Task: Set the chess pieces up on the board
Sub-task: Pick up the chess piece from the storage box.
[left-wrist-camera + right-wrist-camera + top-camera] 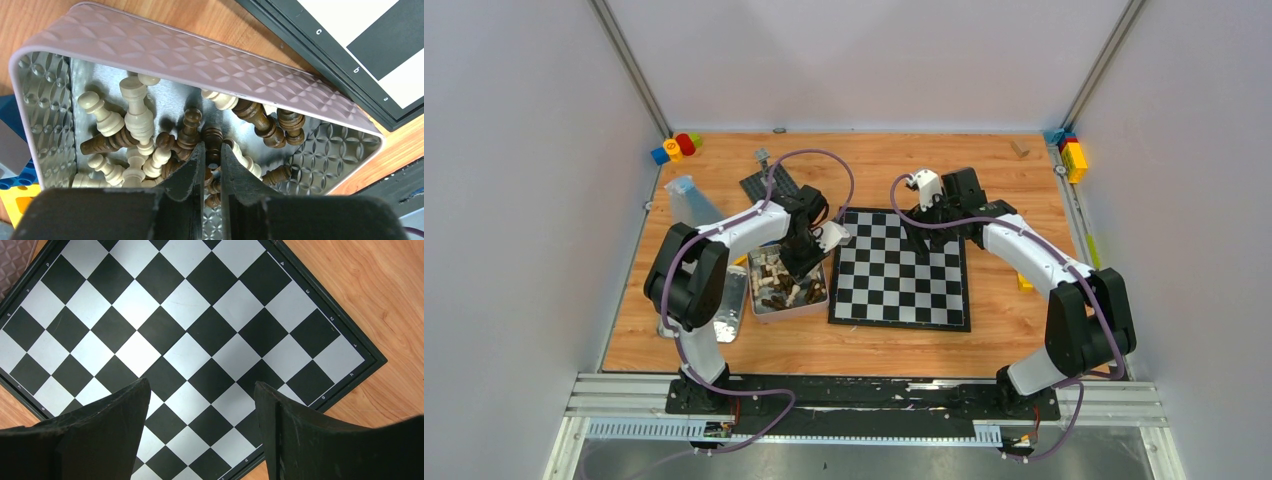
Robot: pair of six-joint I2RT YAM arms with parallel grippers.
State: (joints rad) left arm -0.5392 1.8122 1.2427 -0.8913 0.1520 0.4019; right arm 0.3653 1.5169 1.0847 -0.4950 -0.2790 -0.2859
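Note:
Many cream and dark brown chess pieces (140, 135) lie jumbled in a shiny metal tin (165, 47), which stands just left of the board (902, 270). My left gripper (212, 146) reaches down into the tin (784, 315), its jaws closed to a narrow gap around one dark brown chess piece (213, 135). My right gripper (201, 384) hangs open over the board's (185, 305) far edge with nothing between its fingers. In the top view the left gripper (802, 262) is over the tin and the right gripper (921, 235) is over the board's back rows. No piece shows on the board.
The tin's lid (734, 300) lies left of the tin. A dark studded baseplate (769, 185) sits behind it, and a clear tub (689, 200) further left. Coloured bricks (676, 148) sit in the back left corner and more bricks (1072, 155) at back right.

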